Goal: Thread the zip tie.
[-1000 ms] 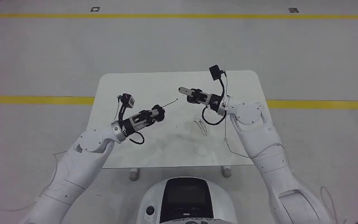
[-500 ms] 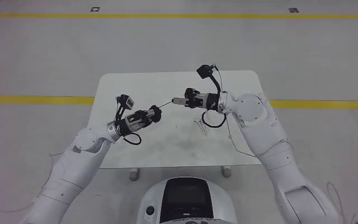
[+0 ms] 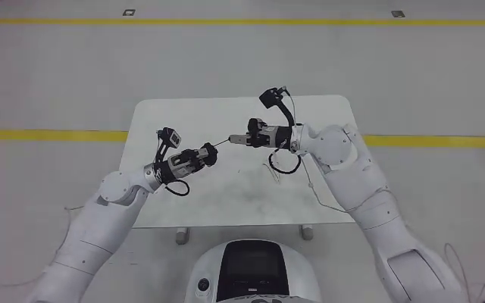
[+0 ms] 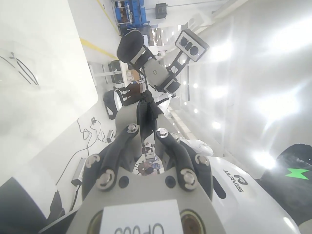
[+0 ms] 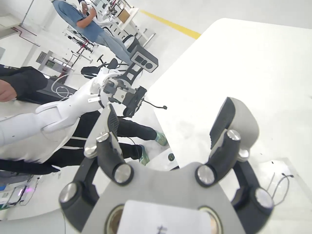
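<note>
A thin black zip tie (image 3: 220, 143) sticks out of my left gripper (image 3: 210, 153), which is shut on it above the white table (image 3: 182, 114). In the left wrist view the tie (image 4: 147, 113) is pinched between the grey fingers (image 4: 126, 116). My right gripper (image 3: 236, 139) faces it from the other side, open, its tips almost at the tie's free end. The right wrist view shows the open right gripper (image 5: 170, 119) with nothing in it, and beyond it the left gripper (image 5: 133, 101) with the tie's small head (image 5: 164, 107) pointing this way.
Several loose zip ties (image 3: 271, 168) lie on the table below the right forearm, showing again as ties (image 5: 280, 186) and ties (image 4: 22, 67). The table's rounded edge (image 5: 160, 79) runs close behind the left gripper.
The right gripper has moved slightly left toward the left gripper, ending just short of the tie's free end. The left gripper has shifted slightly, still holding the tie.
</note>
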